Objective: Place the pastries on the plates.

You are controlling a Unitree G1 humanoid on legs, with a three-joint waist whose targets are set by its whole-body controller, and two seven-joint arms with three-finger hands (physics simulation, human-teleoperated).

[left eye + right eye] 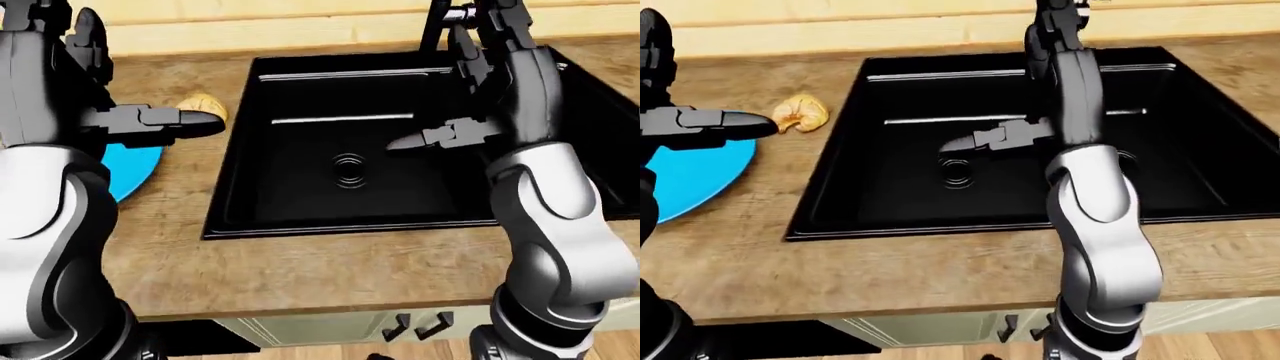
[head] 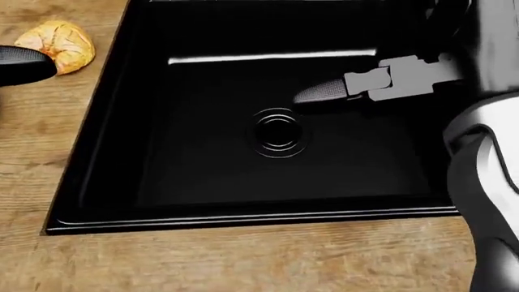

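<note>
Your left robot hand [image 1: 150, 120] is raised over the wooden plank counter [image 1: 300, 270] at the left of the left-eye view, one dark finger [image 1: 195, 124] pointing straight out to the right. Its fingers are spread and hold nothing. That fingertip ends just short of the golden-brown, crescent-shaped pastry [image 1: 801, 113], which lies on the counter just left of the sink's rim; in the head view the fingertip overlaps the pastry's left edge, but you cannot tell from these views whether it touches.

Below and left of the pastry, the round bright-blue plate [image 1: 685, 176] rests flat on the counter, partly hidden behind your left arm. The pastry is near the plate's upper right edge and not on it.

Your right robot hand [image 1: 455, 135] is held upright above the black rectangular sink basin [image 2: 202, 182], with one finger [image 2: 324, 92] pointing left over the basin, above and to the right of the round drain [image 2: 277, 132]. Its other fingers stand near the top of the eye views, apart from one another, and it grips nothing.

Pale green cabinet doors [image 1: 330, 326] with dark handles [image 1: 415, 326] show below the counter's edge in the left-eye view.
</note>
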